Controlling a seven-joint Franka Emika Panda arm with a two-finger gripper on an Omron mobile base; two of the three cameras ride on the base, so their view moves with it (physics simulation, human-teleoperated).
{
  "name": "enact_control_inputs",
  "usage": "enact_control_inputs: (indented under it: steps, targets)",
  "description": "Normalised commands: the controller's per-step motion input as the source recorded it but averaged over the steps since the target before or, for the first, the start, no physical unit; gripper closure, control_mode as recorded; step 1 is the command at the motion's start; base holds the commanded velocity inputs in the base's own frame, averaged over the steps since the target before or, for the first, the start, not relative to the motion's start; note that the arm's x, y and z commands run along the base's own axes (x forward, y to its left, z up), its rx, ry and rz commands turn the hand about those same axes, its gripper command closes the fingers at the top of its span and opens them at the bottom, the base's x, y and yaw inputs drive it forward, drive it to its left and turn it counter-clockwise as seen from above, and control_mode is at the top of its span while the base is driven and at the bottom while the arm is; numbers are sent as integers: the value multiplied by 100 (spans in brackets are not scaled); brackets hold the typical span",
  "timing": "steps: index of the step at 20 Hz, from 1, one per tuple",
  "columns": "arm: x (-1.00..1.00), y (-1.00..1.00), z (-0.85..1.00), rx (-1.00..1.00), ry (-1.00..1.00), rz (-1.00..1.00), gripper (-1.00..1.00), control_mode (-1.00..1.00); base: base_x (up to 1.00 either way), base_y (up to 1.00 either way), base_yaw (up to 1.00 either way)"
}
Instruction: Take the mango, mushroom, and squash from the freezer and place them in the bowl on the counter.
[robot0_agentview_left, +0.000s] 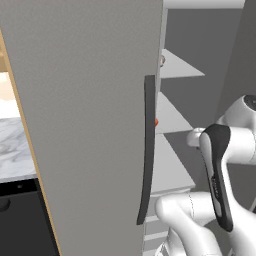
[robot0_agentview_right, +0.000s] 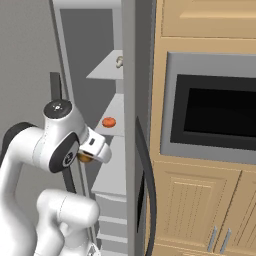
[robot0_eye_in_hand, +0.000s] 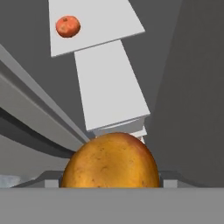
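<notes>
Our claw (robot0_agentview_right: 86, 157) pinches the golden-orange mango (robot0_eye_in_hand: 110, 161) in front of the open freezer (robot0_agentview_left: 90, 125). Its door stands to our left, a red-orange fruit (robot0_agentview_right: 108, 122) lies on a middle shelf (robot0_agentview_right: 116, 120), and the mushroom (robot0_agentview_right: 119, 61) sits on the shelf above.

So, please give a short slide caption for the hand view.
Gripper holding an orange-yellow fruit, red-orange fruit on a freezer shelf beyond.

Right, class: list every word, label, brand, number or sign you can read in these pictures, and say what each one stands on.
None: no readable text shows in any view.
The freezer door and its handle are plain.
The oven front beside it carries no lettering.
The orange-brown fruit at the hand and the small red one on a shelf bear no sticker.
</notes>
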Motion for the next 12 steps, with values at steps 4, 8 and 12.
enact_control_inputs:
  steps: [4, 8, 12]
  targets:
    - [-19, 0, 0, 0, 0, 0, 100, 100, -28, 2, 0]
    - [0, 0, 0, 0, 0, 0, 100, 100, -60, 25, 0]
    - [0, 0, 0, 0, 0, 0, 100, 100, -42, 74, 0]
